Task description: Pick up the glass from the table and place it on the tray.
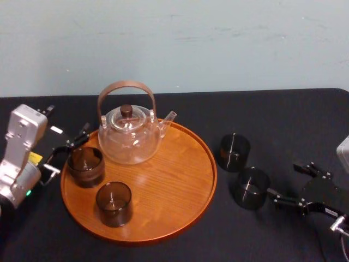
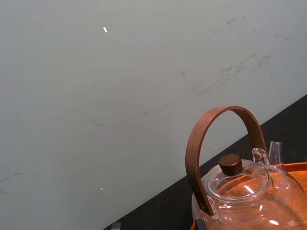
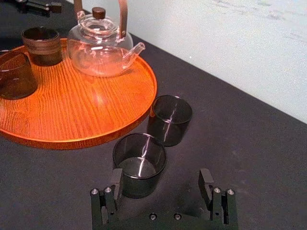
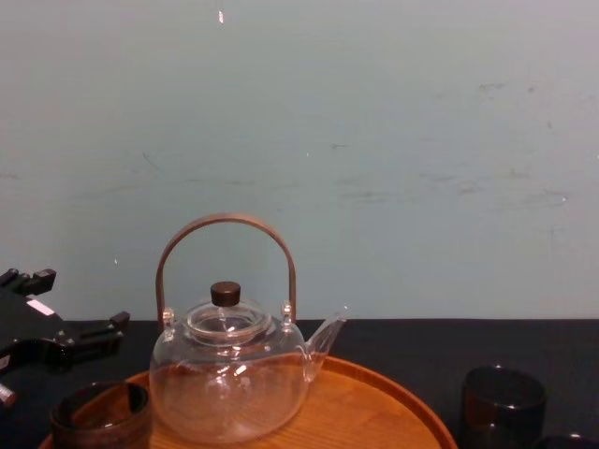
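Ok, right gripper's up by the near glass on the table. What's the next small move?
Probably ease the right gripper forward and a little toward the near glass, so it sits centred between the open fingers, then close. The glass stands just ahead, off-centre, close to one finger. The left gripper sits by the tray's left rim.

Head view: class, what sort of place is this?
Likely a robot test bench, not a kitchen: table in plain black cloth, bare pale wall, left hand by the tray, right hand open at a glass.
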Controlling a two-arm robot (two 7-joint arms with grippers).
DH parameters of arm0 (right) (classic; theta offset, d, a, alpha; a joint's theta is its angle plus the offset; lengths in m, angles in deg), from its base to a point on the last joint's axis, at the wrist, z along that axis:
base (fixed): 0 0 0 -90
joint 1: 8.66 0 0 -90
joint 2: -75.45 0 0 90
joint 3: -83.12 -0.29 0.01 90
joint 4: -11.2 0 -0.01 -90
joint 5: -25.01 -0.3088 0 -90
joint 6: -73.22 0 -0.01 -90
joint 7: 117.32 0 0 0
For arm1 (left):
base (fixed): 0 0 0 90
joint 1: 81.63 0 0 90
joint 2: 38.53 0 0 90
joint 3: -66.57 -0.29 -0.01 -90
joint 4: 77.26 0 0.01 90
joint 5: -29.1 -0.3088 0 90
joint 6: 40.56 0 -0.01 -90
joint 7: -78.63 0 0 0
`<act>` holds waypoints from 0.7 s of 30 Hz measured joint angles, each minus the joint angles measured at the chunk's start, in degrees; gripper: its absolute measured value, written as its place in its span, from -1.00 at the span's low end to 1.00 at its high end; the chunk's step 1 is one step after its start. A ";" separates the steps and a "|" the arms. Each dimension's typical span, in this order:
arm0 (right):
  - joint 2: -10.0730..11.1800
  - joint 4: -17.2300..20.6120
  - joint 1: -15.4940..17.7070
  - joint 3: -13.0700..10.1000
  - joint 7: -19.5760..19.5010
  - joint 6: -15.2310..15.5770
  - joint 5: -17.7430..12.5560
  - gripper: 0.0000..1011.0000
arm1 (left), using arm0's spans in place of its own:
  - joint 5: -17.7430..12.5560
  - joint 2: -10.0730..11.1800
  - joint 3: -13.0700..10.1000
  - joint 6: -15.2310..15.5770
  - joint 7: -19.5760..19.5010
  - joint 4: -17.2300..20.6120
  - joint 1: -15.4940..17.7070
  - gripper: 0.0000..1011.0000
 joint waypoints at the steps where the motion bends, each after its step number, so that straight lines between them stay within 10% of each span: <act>1: -0.08 0.00 -0.18 0.13 0.29 0.39 0.24 0.98 | 0.00 0.00 0.00 0.00 0.00 0.00 0.00 0.98; 21: -2.26 -1.41 -2.66 1.84 4.75 3.32 1.96 0.98 | 0.00 0.00 0.00 0.00 0.00 0.00 0.00 0.98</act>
